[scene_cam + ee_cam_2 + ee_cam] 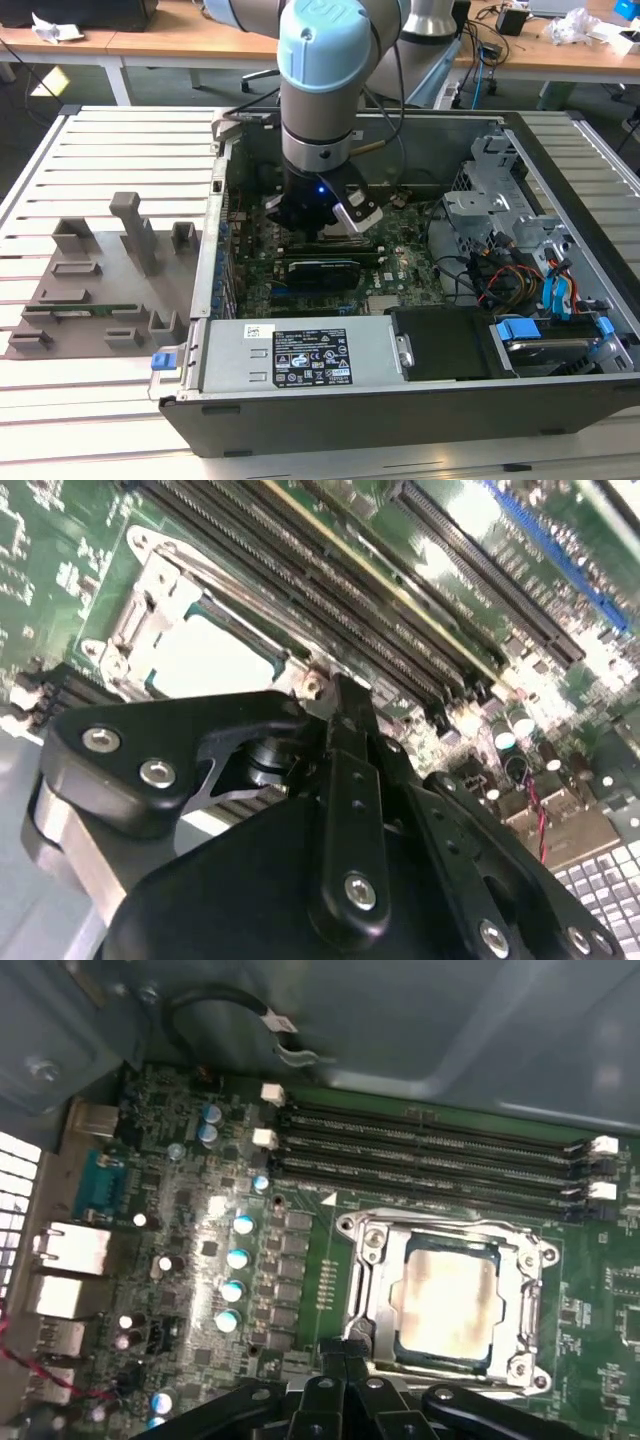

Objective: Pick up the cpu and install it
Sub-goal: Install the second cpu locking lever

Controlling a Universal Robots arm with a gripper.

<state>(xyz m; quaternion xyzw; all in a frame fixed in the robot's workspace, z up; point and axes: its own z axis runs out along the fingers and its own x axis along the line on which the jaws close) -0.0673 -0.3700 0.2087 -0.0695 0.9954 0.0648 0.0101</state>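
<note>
The cpu point(445, 1295), a silvery square chip with a dark rim, lies flat inside the metal frame of the motherboard socket point(368, 1250); the second wrist view catches it as a bright plate point(205, 655). My gripper point(345, 1355) hovers just beside the socket's edge with its black fingers pressed together and nothing between them, also visible in the second wrist view point(340, 695). In the exterior view the gripper point(318, 218) reaches down into the open computer case point(400, 420), and the arm hides the socket.
Black memory slots point(430, 1150) run alongside the socket. A black expansion card point(320, 270), the power supply point(300, 355) and a drive cage point(490, 200) with cables crowd the case. A grey parts fixture point(100, 290) sits at the exterior view's left.
</note>
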